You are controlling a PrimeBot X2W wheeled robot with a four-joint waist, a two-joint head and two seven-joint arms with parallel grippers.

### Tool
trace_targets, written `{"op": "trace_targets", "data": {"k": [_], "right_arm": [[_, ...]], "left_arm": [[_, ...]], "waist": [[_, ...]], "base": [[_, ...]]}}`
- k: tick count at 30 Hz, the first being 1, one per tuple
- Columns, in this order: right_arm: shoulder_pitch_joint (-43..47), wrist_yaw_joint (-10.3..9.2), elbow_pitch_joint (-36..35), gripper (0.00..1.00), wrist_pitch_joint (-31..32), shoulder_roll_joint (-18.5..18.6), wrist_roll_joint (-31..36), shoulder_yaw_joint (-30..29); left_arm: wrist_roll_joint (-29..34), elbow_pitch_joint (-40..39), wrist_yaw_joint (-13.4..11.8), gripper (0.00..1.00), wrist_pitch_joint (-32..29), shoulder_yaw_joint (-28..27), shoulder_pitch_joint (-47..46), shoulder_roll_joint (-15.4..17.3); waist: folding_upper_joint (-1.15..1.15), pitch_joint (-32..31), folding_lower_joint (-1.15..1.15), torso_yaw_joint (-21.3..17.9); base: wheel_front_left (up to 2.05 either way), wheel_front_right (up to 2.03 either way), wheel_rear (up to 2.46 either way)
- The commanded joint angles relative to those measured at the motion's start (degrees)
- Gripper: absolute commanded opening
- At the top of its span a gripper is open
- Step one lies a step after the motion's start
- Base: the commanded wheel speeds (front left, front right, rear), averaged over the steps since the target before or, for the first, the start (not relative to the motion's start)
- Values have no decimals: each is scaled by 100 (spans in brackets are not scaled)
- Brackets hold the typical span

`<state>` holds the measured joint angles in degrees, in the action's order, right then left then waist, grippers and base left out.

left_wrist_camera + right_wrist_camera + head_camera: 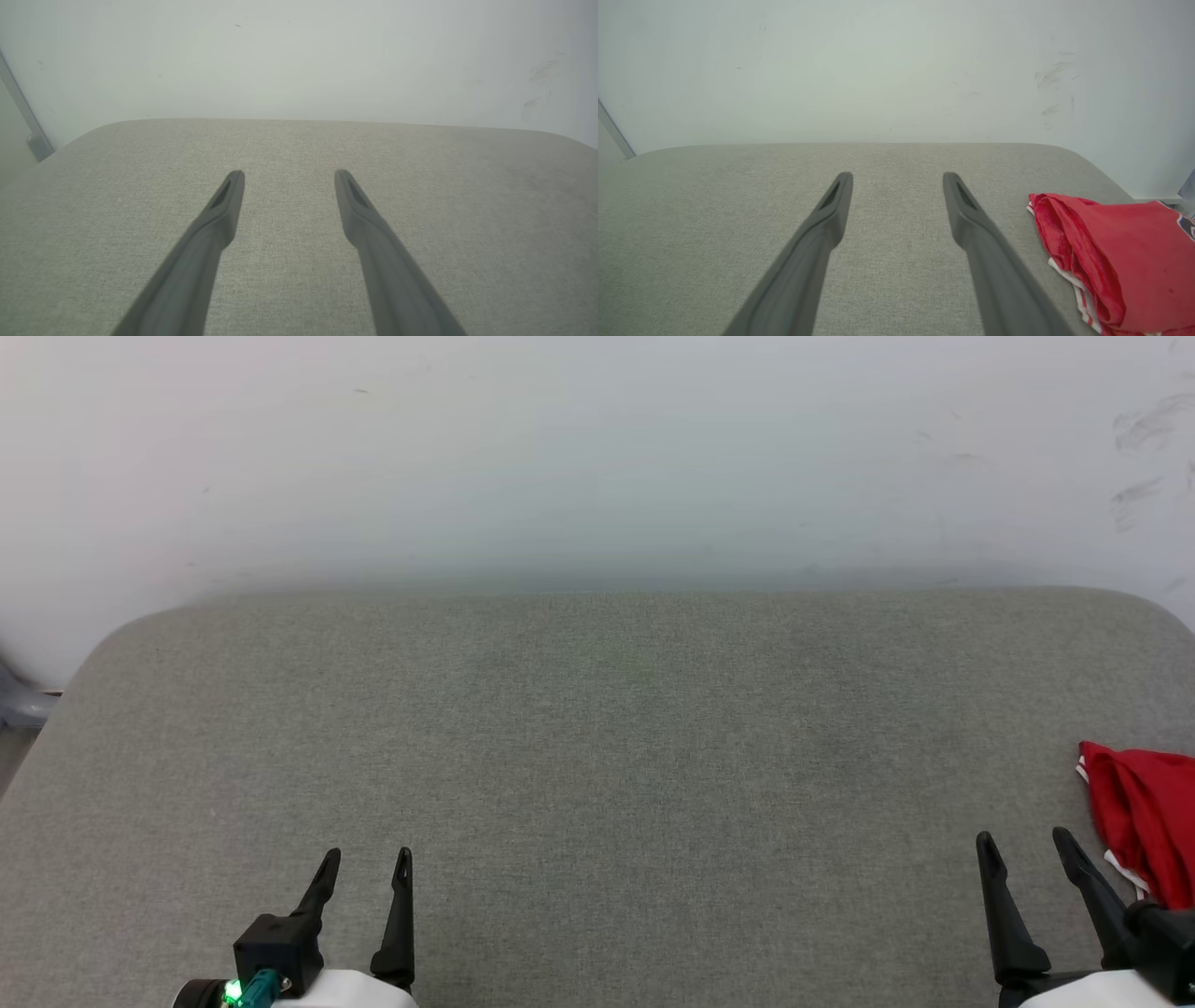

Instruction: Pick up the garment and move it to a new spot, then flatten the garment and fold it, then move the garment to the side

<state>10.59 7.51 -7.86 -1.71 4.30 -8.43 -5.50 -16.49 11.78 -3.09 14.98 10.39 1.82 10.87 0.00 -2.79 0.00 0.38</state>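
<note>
left claw (pixel 368 855), right claw (pixel 1024 838) both spread, empty; garment (pixel 1144 803) bunched beside right claw.

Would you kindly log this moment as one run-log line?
left gripper open | right gripper open | garment bunched at right, untouched

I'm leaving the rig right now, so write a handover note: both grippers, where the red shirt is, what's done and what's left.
Left gripper: jaws open, empty, over the grey fabric surface.
Right gripper: jaws open, empty.
Bright red soft-fabric shirt with white striped trim: bunched at the surface's right edge, beside the right gripper, ungripped.
Done: nothing evident.
Left: apparently pick up, relocate, flatten, fold, set aside.
</note>
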Motion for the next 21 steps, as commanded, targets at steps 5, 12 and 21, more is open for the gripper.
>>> {"op": "trace_targets", "data": {"k": [5, 12, 21], "right_arm": [[-5, -5, 22, 100, -4, 57, -24, -3], [8, 0, 344, 0, 39, -13, -146, 13], [-210, 0, 568, 0, 138, -28, -1169, -4]], "left_arm": [[-41, 32, 16, 100, 25, -9, -63, 2], [-163, 291, 19, 0, -66, 12, 138, -101], [-1080, 284, 148, 0, -329, -207, 10, -186]], "waist": [[0, 4, 0, 13], [0, 7, 0, 13], [0, 28, 0, 10]], "base": [[0, 0, 0], [0, 0, 0], [0, 0, 0]]}}
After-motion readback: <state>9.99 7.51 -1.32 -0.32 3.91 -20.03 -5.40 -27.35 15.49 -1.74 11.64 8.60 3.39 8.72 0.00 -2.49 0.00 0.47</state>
